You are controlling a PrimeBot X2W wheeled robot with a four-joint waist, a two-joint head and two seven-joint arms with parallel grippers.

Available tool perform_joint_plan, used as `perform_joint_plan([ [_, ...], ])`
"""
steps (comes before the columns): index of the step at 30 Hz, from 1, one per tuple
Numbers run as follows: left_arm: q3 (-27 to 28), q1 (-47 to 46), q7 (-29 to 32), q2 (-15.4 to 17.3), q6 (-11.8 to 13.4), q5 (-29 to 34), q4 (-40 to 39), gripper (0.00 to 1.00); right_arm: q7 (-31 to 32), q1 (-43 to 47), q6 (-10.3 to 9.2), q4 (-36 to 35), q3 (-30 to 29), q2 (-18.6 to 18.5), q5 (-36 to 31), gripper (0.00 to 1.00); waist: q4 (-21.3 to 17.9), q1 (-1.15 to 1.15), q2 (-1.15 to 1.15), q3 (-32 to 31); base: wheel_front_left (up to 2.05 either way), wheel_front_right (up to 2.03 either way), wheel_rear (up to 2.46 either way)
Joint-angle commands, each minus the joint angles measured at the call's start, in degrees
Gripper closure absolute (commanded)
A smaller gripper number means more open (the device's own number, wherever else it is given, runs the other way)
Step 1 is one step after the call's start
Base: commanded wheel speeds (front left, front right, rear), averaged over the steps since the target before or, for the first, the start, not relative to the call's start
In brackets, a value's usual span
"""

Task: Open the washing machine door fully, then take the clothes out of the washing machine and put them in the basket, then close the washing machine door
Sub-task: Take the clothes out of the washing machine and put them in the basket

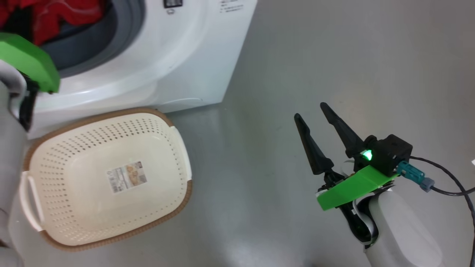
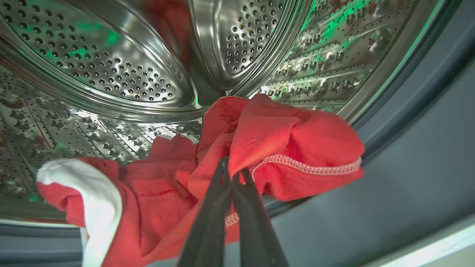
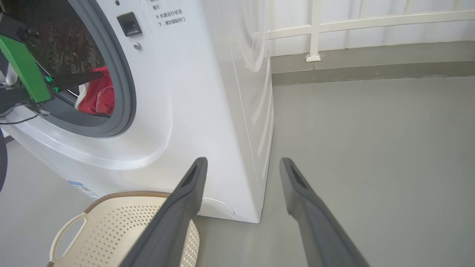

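The white washing machine (image 1: 167, 55) (image 3: 178, 111) stands with its round opening uncovered; the washing machine door is out of view. Red clothes (image 1: 55, 16) (image 2: 297, 137) (image 3: 98, 94) with white stitching lie at the front of the steel drum (image 2: 111, 66). My left gripper (image 2: 233, 167) reaches into the opening and is shut on a fold of the red fabric. The cream basket (image 1: 111, 113) (image 3: 122, 194) sits on the floor in front of the machine, holding nothing but its sticker. My right gripper (image 1: 311, 112) (image 3: 243, 163) hangs open over bare floor to the right of the machine.
Grey floor (image 1: 334, 55) stretches to the right of the washer. A white railing (image 3: 315, 33) runs along the back wall. A dark cable (image 1: 445, 178) trails from the right wrist. The left arm's green mount (image 1: 29, 61) sits above the basket's far left corner.
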Motion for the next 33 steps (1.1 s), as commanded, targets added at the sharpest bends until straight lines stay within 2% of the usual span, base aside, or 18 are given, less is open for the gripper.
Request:
perform_joint_plan([
  [1, 1.58, 0.22, -0.76, 2.06, -0.17, -0.8, -1.53, 1.0, -0.43, 1.36, 0.09, -1.11, 0.78, -0.3, 0.0, 0.0, 1.89, 0.0, 0.0, -1.93, 0.0, 0.0, 0.0],
  [5, 6.67, 3.51, -1.01, 2.86, 0.3, -1.79, -8.73, 1.0, -0.43, 1.39, 0.09, -1.19, 0.4, -1.21, 0.05, 0.0, 3.45, 0.0, 0.0, -3.76, 0.0, 0.0, 0.0],
  [10, 15.92, 12.83, -1.04, 3.11, 1.39, 1.0, -19.91, 1.0, -0.43, 2.34, 0.09, -1.36, -0.55, -2.36, 0.12, 0.0, 5.51, 0.0, 0.0, -6.28, 0.0, 0.0, 0.0],
  [21, 31.54, 28.47, -1.04, -0.67, 0.63, 9.0, -37.17, 1.0, -0.43, 5.38, 0.09, -1.88, -2.97, -3.81, 0.19, 0.0, 7.97, 0.0, 0.0, -9.94, 0.0, 0.0, 0.0],
  [28, 38.12, 38.12, -1.05, -3.65, 0.09, 12.79, -48.2, 1.0, -0.43, 7.4, 0.09, -1.91, -4.05, -4.3, 0.49, 0.0, 8.74, 0.0, 0.0, -12.43, 0.0, 0.0, 0.0],
  [33, 40.58, 42.89, -1.05, -4.99, -0.04, 14.34, -54.39, 1.0, -0.43, 8.61, 0.09, -1.95, -4.57, -4.71, 0.69, 0.0, 9.35, 0.0, 0.0, -13.78, 0.0, 0.0, 0.0],
])
